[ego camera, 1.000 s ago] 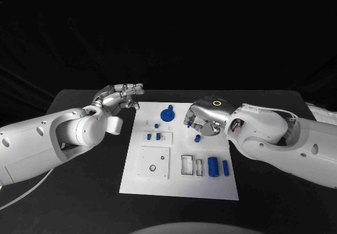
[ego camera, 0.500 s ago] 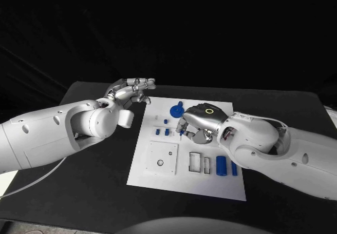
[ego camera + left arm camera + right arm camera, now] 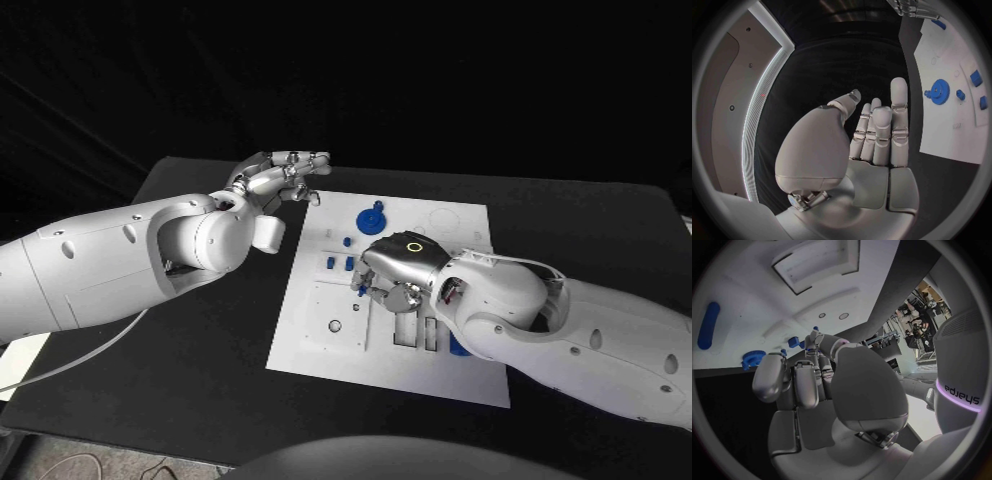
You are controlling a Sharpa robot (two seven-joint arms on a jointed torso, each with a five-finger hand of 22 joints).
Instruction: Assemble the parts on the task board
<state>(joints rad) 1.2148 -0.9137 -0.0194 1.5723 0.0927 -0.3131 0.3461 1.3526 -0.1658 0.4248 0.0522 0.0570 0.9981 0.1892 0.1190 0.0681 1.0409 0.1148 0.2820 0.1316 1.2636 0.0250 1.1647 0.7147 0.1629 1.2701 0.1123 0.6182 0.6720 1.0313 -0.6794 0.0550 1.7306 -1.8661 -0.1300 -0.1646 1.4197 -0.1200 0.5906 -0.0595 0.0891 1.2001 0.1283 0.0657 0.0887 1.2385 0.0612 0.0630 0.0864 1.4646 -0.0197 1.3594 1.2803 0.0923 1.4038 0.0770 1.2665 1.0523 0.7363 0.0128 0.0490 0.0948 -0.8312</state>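
We log the task board [image 3: 310,335], a flat matte white plate, lying on the black counter [image 3: 173,380] with its long axis running away from the robot. Small blue parts [image 3: 339,263], glossy moulded plastic by the look of them, sit on its middle, and a toothed blue gear [image 3: 371,218] with a raised hub stands toward the far end. A blue cylinder [image 3: 707,325] with rounded ends lies flat on the board, seen from the right wrist.

The right hand [image 3: 392,278] is low over the board's middle, directly beside the small blue parts, its silver fingers [image 3: 806,382] curled down toward the white surface. A small blue part is pinched under them; it shows at the fingertips from the head camera, though the wrist view shows no part clearly between them.

The left hand [image 3: 277,178] hangs above the counter just off the board's far left corner, fingers straight, close side by side, holding nothing. From its wrist the gear [image 3: 939,91] lies off to the side of the fingers.

Key relation: the small parts lie just to the left of the right hand; the right hand is much nearer to them. We judge it the working hand for the next move, with the left standing by.
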